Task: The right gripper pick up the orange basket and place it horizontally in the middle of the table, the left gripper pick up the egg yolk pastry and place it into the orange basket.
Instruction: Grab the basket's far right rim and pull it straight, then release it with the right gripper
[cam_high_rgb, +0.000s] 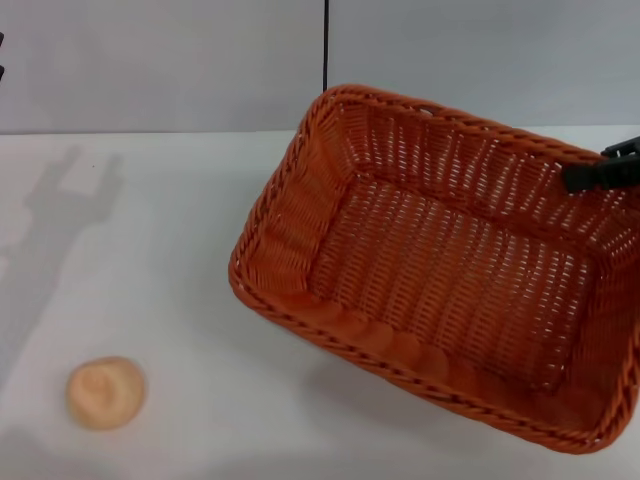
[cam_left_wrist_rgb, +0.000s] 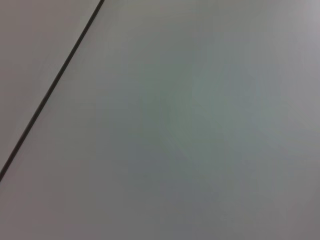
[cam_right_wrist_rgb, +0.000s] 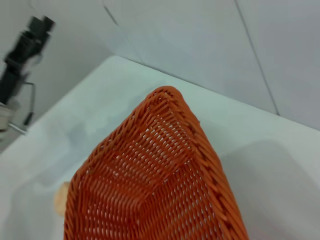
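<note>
The right gripper (cam_high_rgb: 600, 172) gripped the orange basket (cam_high_rgb: 440, 270) by its far rim (jaws closed), tilted above the desk (cam_high_rgb: 180, 250); the egg yolk pastry (cam_high_rgb: 106, 392) sat apart.

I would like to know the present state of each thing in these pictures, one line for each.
orange basket: held up at its far right rim, tilted, empty inside.
right gripper: at the basket's far right rim, gripping it.
egg yolk pastry: resting on the table, near left, apart from the basket.
left gripper: raised at the table's left side, away from the pastry.
table: white; it bears the pastry.
</note>
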